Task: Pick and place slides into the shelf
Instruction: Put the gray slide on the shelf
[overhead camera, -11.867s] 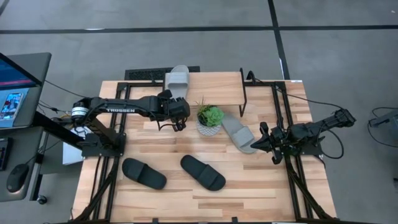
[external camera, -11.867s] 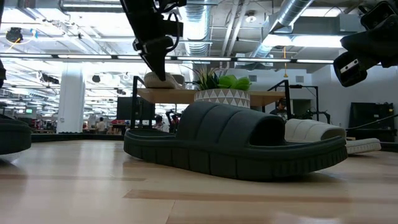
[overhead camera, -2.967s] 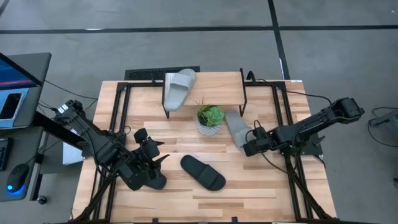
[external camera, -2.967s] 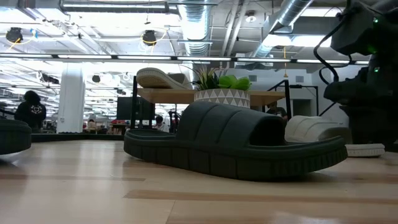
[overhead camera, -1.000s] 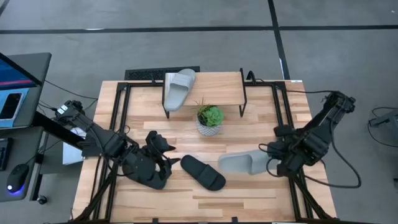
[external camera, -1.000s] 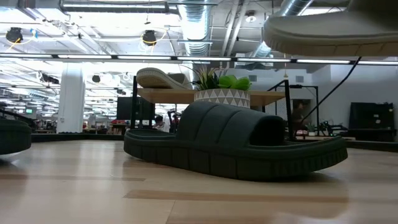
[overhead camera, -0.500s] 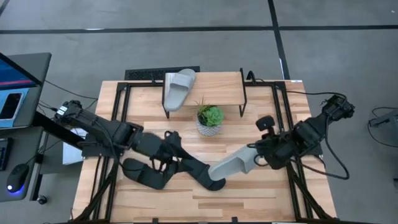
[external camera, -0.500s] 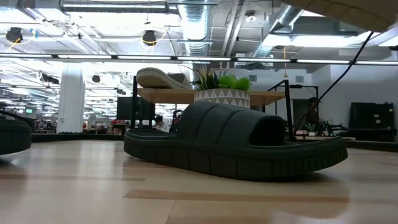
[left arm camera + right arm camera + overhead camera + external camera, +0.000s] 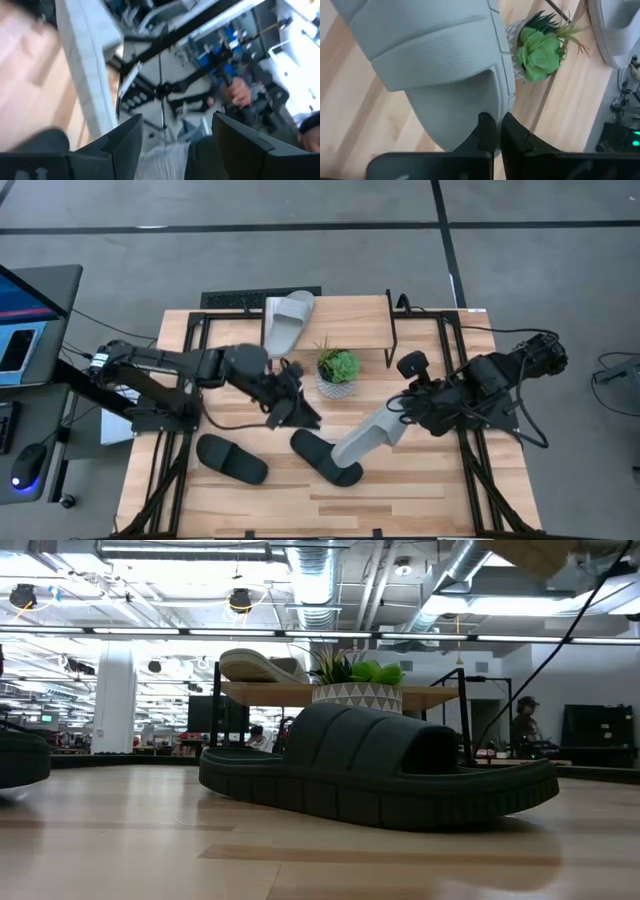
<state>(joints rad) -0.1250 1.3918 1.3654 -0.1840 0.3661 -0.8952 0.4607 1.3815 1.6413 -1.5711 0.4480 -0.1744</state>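
Observation:
One light grey slide (image 9: 285, 320) lies sole-down on the left end of the shelf (image 9: 352, 314), also seen as the grey slide (image 9: 262, 665) on the shelf (image 9: 300, 692) in the low view. Two black slides (image 9: 232, 458) (image 9: 325, 457) rest flat on the table; the nearer black slide (image 9: 380, 775) fills the low view. My right gripper (image 9: 405, 420) is shut on the second grey slide (image 9: 365, 440), held in the air over the table's middle. My left gripper (image 9: 290, 405) hovers open left of the plant, holding nothing (image 9: 175, 145). My right gripper pinches the grey slide's toe-end rim (image 9: 492, 107) between its two fingers (image 9: 487, 132), coming from the table's right side. The slide is lifted clear and tilted, its heel end (image 9: 343, 452) slanting down toward the table's left, above the right black slide.
A potted green plant (image 9: 338, 370) in a patterned white pot stands in front of the shelf, between the two grippers. The shelf's right half is bare wood. Black frame rails run along the table's left and right sides (image 9: 465, 470). A person (image 9: 524, 725) stands far behind.
My right gripper has carried the grey slide toward the table's left and slightly toward the far edge, and the slide has tipped from level to slanting, heel end down. My left gripper has moved away from the left black slide, going right and toward the far edge, near the plant.

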